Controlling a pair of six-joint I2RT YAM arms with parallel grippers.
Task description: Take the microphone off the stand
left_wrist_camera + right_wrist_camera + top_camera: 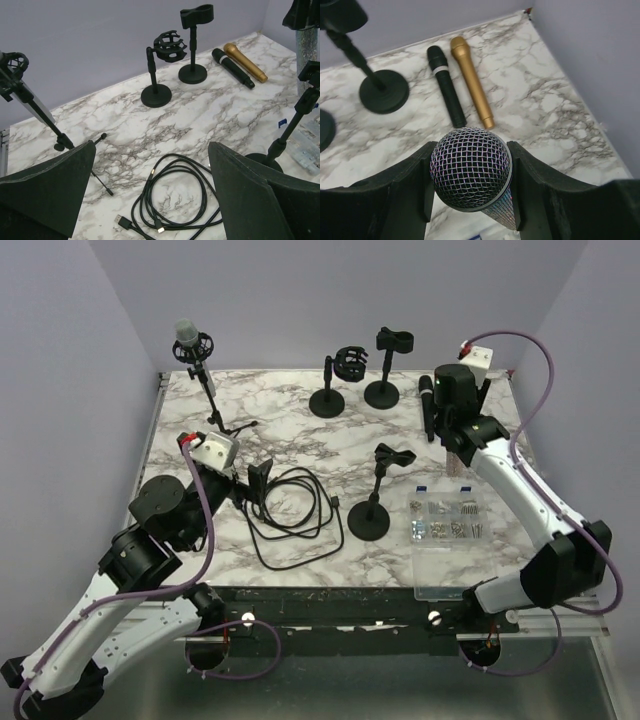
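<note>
My right gripper is shut on a silver glitter microphone with a mesh head, held upright between both pads, above the table. In the top view the right gripper holds it at the right, and its handle hangs below the fingers. The black clip stand near the front centre has an empty clip. It stands apart from the microphone, to its left. My left gripper is open and empty above a coiled black cable.
A grey microphone on a tripod stand is at the far left. A shock-mount stand and a clip stand are at the back. A black microphone and a gold one lie flat. A clear parts box sits front right.
</note>
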